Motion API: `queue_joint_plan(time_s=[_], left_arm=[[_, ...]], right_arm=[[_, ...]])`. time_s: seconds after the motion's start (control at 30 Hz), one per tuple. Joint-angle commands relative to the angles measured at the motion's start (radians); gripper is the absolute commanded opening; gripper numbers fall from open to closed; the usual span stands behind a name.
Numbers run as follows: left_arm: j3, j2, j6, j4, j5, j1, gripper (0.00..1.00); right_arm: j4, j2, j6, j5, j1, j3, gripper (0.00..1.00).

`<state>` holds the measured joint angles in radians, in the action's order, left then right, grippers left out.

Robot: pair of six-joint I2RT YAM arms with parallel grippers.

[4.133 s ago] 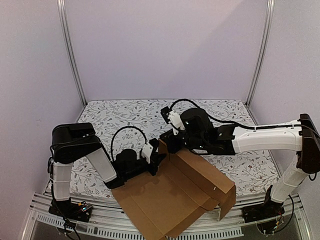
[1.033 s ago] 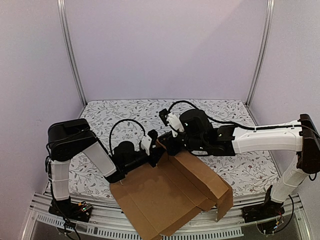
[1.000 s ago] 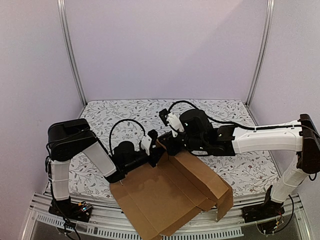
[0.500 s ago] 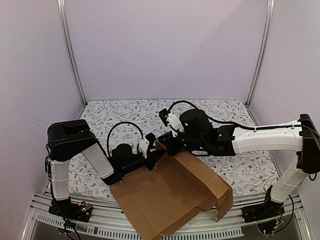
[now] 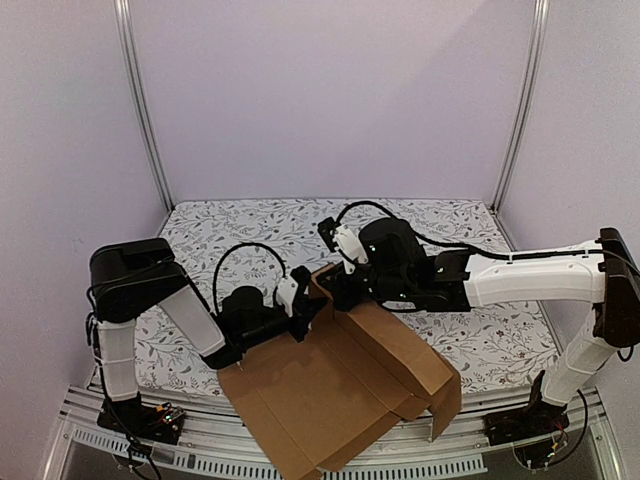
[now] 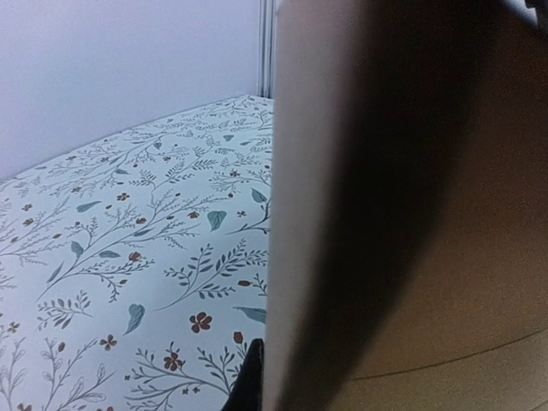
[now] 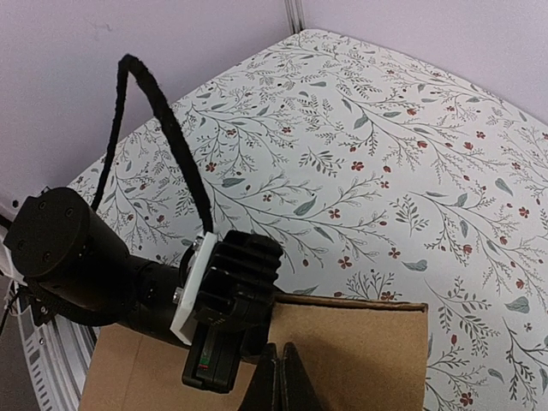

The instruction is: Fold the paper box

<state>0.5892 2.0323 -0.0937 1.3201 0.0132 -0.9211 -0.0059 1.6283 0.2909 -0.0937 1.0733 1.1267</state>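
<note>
Both arms work a raised flap of the paper box, our left gripper clamped on it, our right gripper closed against it; next we should fold it inward.

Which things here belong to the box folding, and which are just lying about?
In the job: paper box, left gripper, right gripper.
Just there: floral table cover, metal frame posts.

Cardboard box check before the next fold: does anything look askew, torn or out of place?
The plain brown corrugated cardboard box lies diagonal to the floral-covered table, its near corner jutting past the front edge over the metal rail. No tears show.
</note>
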Motion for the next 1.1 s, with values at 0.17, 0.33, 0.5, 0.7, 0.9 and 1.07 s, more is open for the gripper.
queue_joint_plan(time_s=[0.17, 0.33, 0.5, 0.7, 0.9, 1.07], left_arm=[[-0.064, -0.125, -0.006, 0.206, 0.062, 0.018, 0.00], [-0.119, -0.176, -0.017, 0.205, 0.123, 0.018, 0.00], [-0.172, -0.232, -0.043, 0.197, 0.208, 0.018, 0.00], [-0.127, -0.382, -0.095, -0.157, 0.283, 0.018, 0.00], [-0.001, -0.494, -0.137, -0.501, 0.317, 0.018, 0.00], [0.133, -0.553, -0.211, -0.806, 0.351, 0.031, 0.00]], right_arm=[[-0.166, -0.029, -0.018, -0.006, 0.002, 0.040, 0.01], [-0.242, -0.102, -0.080, -0.055, 0.002, 0.082, 0.13], [-0.308, -0.199, -0.129, -0.102, 0.003, 0.093, 0.23], [-0.392, -0.334, -0.172, -0.207, 0.001, 0.066, 0.34], [-0.436, -0.462, -0.193, -0.321, 0.000, 0.026, 0.54], [-0.491, -0.525, -0.223, -0.378, -0.003, 0.051, 0.82]])
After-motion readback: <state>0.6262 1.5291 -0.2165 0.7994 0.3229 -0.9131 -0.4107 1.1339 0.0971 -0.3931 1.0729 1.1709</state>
